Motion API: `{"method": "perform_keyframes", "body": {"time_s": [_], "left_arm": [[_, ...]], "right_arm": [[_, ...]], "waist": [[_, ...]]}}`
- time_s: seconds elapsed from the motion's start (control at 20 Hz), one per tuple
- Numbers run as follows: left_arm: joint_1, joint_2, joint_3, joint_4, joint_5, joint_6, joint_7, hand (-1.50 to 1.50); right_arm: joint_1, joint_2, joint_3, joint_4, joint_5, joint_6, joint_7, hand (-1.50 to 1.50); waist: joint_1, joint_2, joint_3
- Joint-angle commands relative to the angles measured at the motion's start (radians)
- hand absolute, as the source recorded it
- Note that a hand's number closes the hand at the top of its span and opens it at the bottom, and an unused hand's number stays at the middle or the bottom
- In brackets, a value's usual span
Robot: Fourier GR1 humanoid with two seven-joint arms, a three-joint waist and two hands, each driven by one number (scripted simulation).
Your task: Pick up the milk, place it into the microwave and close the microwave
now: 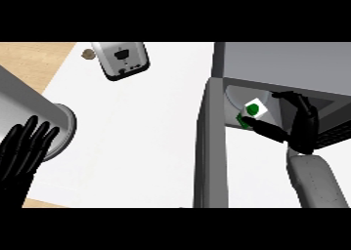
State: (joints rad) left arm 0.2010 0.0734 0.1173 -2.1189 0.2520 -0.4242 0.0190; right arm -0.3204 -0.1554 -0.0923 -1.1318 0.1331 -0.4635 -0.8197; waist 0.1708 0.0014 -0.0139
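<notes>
At the right of the frame the right hand point(302, 128) reaches into the open microwave point(293, 63), fingers and thumb curled round the milk point(253, 112), which sits inside the cavity at centre right. The hand hides part of the carton; what shows is white with green marks. The microwave door point(209, 146) stands open. At lower left the left hand point(17, 154) rests open, fingers straight, over the white surface point(149, 136).
</notes>
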Motion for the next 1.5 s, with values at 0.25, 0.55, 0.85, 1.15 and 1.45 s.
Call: {"method": "perform_keyframes", "body": {"time_s": [0.25,0.55,0.85,1.15,1.45], "left_arm": [[-0.022,-0.027,-0.032,0.003,-0.044,0.030,0.009,-1.50],[-0.002,-0.036,-0.069,0.030,-0.054,0.013,0.011,-1.50],[0.004,-0.050,-0.117,0.074,-0.077,-0.008,-0.007,-1.50],[-0.077,-0.022,-0.161,0.132,-0.133,-0.030,0.014,-1.50],[-0.155,-0.024,-0.210,0.309,-0.241,-0.061,-0.088,1.50]], "right_arm": [[-0.153,0.005,-0.018,0.227,-0.039,0.069,0.228,-1.50],[-0.190,0.007,-0.016,0.272,-0.071,0.133,0.248,-1.50],[-0.165,0.034,-0.012,0.316,-0.139,0.257,0.192,-1.50],[-0.184,0.049,-0.008,0.362,-0.172,0.336,0.178,-1.50],[-0.230,0.084,-0.006,0.452,-0.161,0.333,0.125,-1.50]], "waist": [[-0.003,0.046,0.016],[-0.033,0.037,0.015],[-0.078,0.030,0.016],[-0.123,0.026,0.016],[-0.160,0.007,0.014]]}}
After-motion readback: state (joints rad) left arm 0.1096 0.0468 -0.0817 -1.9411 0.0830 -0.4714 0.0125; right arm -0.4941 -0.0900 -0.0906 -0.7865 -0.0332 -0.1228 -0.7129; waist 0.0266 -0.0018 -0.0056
